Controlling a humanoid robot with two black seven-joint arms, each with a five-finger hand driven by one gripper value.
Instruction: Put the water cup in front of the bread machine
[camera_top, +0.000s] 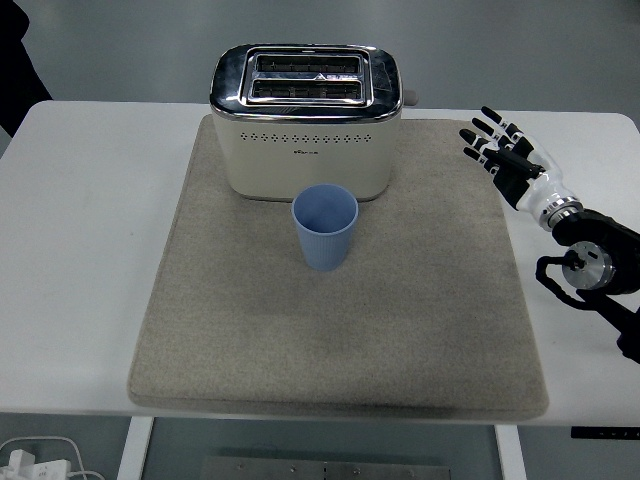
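A light blue ribbed cup (325, 228) stands upright on the beige mat (420, 320), just in front of the cream and chrome toaster (305, 120). Nothing touches the cup. My right hand (500, 150) hovers at the mat's right edge, well to the right of the cup, with its fingers spread and holding nothing. The left arm is out of the picture.
The mat lies on a white table (90, 250). A person's dark sleeve (15, 60) shows at the top left corner. A white power strip (30, 465) lies on the floor below the table's near edge.
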